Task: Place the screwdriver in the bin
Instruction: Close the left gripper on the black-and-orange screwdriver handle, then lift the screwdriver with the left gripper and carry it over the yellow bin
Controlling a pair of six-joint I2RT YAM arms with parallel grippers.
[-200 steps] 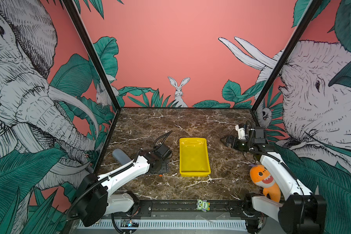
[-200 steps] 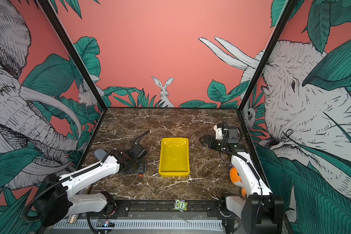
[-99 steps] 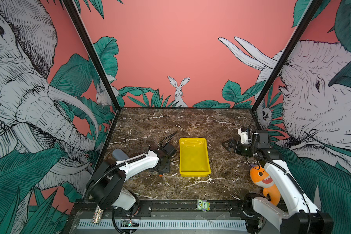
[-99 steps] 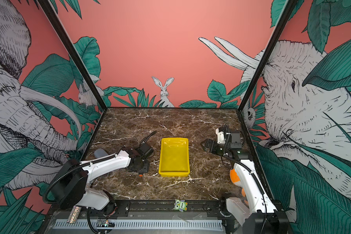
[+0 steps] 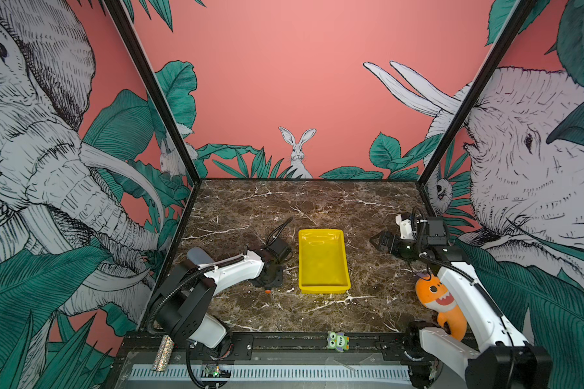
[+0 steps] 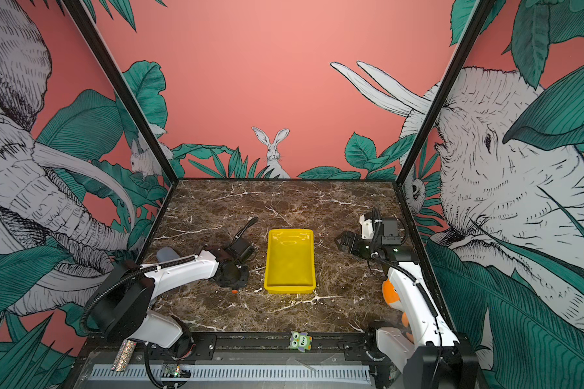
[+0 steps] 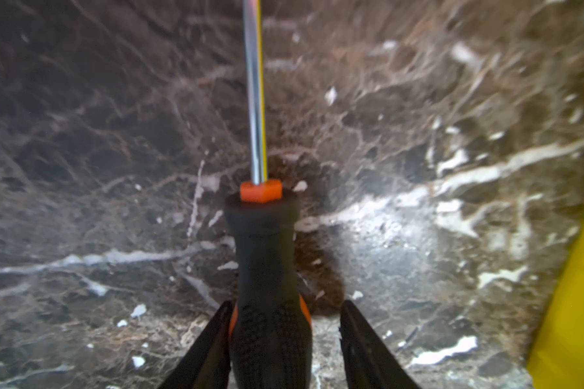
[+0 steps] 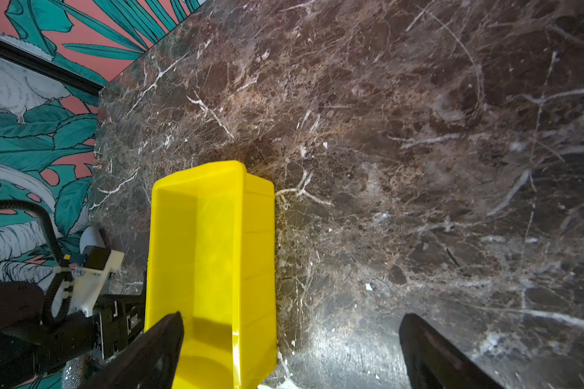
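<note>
The screwdriver [image 7: 267, 262] lies on the marble with its black, orange-striped handle between the fingers of my left gripper [image 7: 287, 303] and its metal shaft pointing away. One finger [image 7: 216, 336] touches the handle; a gap remains at the other, so the gripper is open around it. In both top views only the orange end cap [image 5: 267, 291] [image 6: 234, 291] shows below the left gripper [image 5: 269, 278]. The yellow bin [image 5: 322, 262] [image 6: 290, 262] [image 8: 209, 252] stands empty just right of it. My right gripper [image 5: 376, 240] [image 8: 292, 318] hovers open and empty beside the bin's far right corner.
An orange shark plush [image 5: 439, 299] lies by the right arm's base. A small green owl figure [image 5: 338, 341] sits on the front rail. A grey rounded object [image 5: 196, 256] rests behind the left arm by the left wall.
The left gripper's jaws have narrowed around the screwdriver handle, and the left arm has settled lower. The right gripper has shifted slightly toward the front.
</note>
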